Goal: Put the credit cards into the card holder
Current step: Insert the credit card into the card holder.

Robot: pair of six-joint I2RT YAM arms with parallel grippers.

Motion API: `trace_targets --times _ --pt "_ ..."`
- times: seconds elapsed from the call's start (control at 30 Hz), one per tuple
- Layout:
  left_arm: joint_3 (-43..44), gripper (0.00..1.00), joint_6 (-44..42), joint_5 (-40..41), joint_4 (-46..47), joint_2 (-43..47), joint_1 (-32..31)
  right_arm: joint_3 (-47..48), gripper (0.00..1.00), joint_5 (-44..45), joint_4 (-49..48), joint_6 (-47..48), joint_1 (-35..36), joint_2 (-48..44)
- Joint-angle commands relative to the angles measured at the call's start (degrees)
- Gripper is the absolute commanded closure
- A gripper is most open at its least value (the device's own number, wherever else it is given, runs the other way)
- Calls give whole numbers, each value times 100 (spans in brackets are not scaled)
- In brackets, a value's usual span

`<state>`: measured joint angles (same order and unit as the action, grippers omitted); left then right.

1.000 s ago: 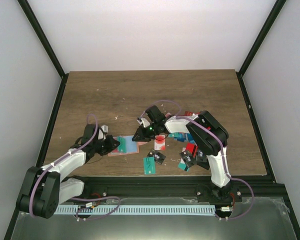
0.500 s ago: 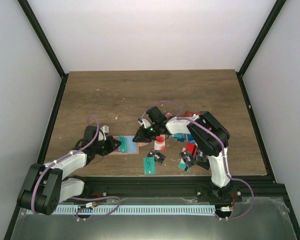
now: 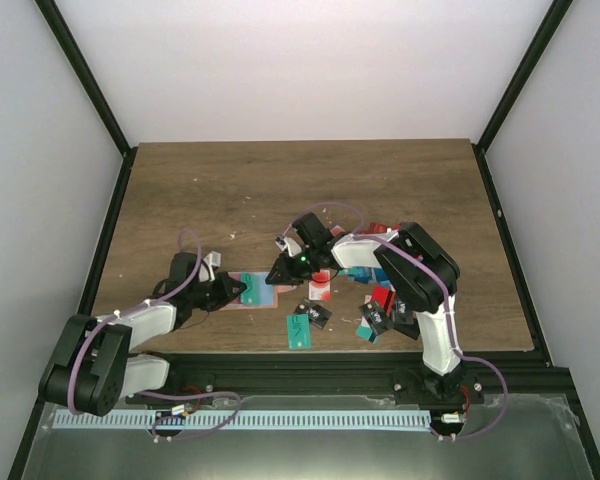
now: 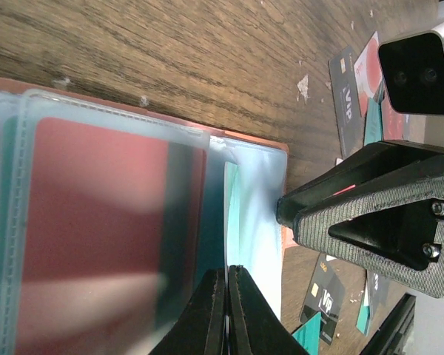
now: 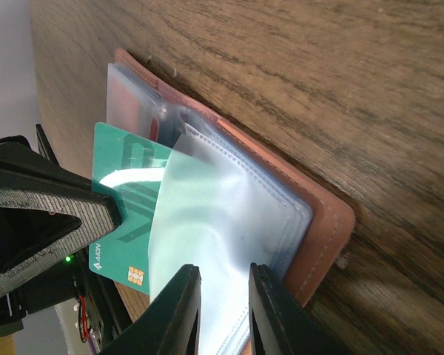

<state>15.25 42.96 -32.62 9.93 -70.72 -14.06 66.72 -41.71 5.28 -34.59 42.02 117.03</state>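
The salmon-brown card holder lies open near the front middle, with its clear pockets up. My left gripper is shut on a teal credit card, seen edge-on in the left wrist view, with the card's end at a clear pocket. A red card sits inside another pocket. My right gripper has its jaws a narrow gap apart, tips down on a raised clear pocket leaf, and its tip shows in the left wrist view.
Loose cards lie right of the holder: a red one, a black one, a teal one and a mixed pile under the right arm. Black VIP cards lie close by. The table's front edge is just below.
My left gripper has slid a little to the right with the teal card, closer to the holder. The right gripper has stayed on the pocket.
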Motion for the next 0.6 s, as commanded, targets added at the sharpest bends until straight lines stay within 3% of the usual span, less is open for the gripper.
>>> trace_targets --times 0.0,0.57 --pt "-71 96 76 -152 234 -163 0 -104 78 322 795 42 60 75" --pt "-65 96 121 -325 721 -802 0 -156 76 350 1171 406 42 -458"
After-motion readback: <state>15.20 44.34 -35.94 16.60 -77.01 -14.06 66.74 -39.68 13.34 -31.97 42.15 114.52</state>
